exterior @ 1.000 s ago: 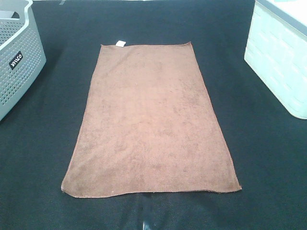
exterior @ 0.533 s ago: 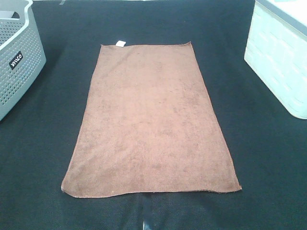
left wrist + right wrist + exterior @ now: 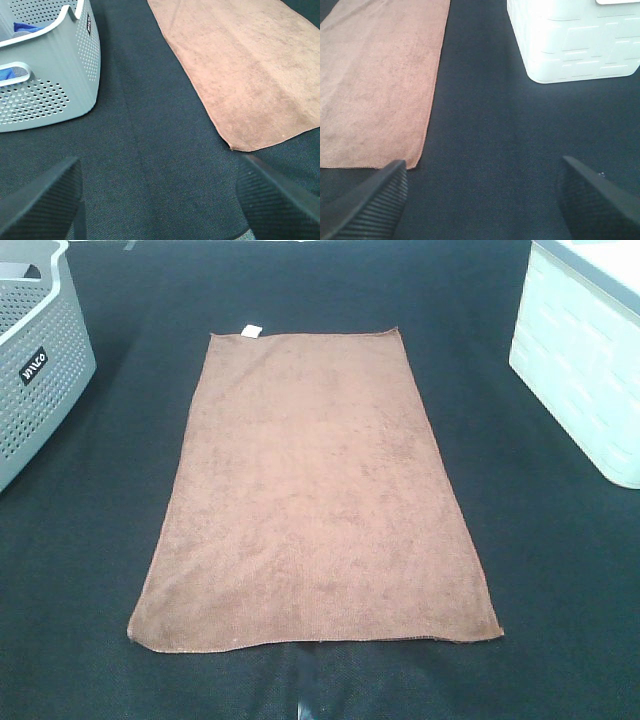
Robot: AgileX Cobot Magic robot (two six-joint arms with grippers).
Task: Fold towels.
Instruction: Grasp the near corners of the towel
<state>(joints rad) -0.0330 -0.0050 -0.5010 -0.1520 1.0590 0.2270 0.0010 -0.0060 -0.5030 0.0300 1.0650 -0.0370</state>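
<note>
Black mat (image 3: 560, 570) held the towel (image 3: 315, 490) flat between a grey basket (image 3: 40, 370) and a white bin (image 3: 590, 370). Left gripper (image 3: 160, 200) and right gripper (image 3: 482, 200) hung beside it, jaws apart.

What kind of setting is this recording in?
Probably a staged laundry-folding workstation: a brown towel spread flat on a dark cloth-covered table, a grey perforated basket at one side and a white bin at the other.

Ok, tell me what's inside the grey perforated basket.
Some blue fabric shows over the rim of the grey basket and through its handle slot. The perforated wall hides the rest, so how much lies inside cannot be told.
</note>
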